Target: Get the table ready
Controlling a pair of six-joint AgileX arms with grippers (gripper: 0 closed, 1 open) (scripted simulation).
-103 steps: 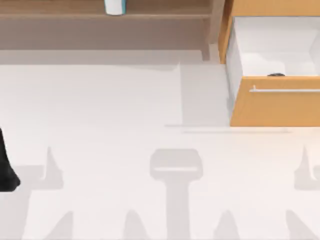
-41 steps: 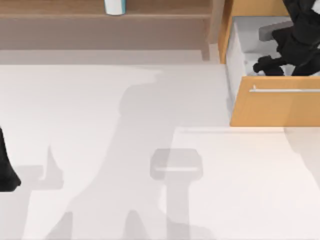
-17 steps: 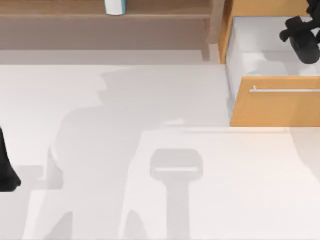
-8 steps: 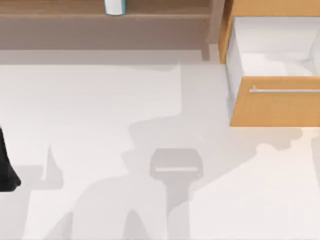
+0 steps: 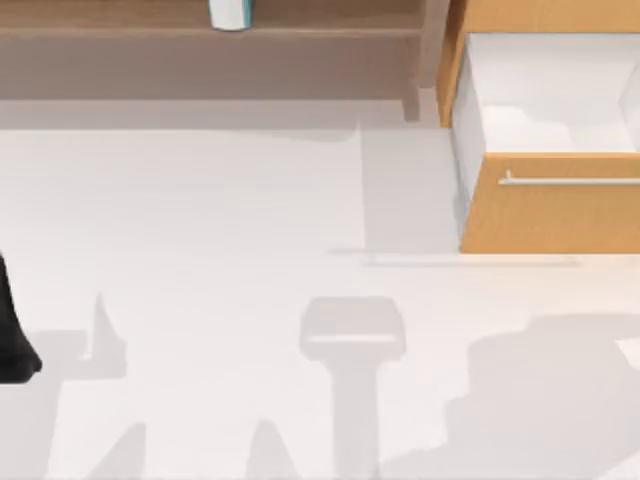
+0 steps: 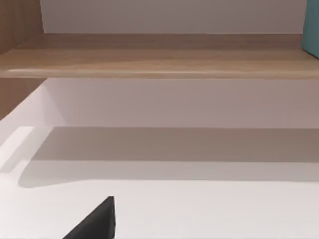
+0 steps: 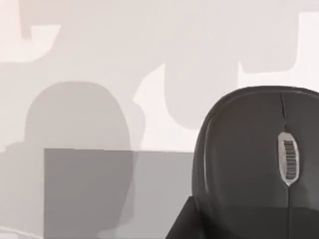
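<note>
While the left arm (image 5: 14, 330) sat parked at the desk's (image 5: 220, 250) left edge, the right wrist view had a black mouse (image 7: 259, 159) close up over the white desk; couldn't tell either claw's state. Drawer (image 5: 550, 200) stood open at right

Wide white table (image 5: 200, 220), smooth and plain; carries an orange-wood drawer cabinet (image 5: 550, 215) at the far right, drawer pulled open, beside a long brown shelf (image 5: 200, 40).
</note>
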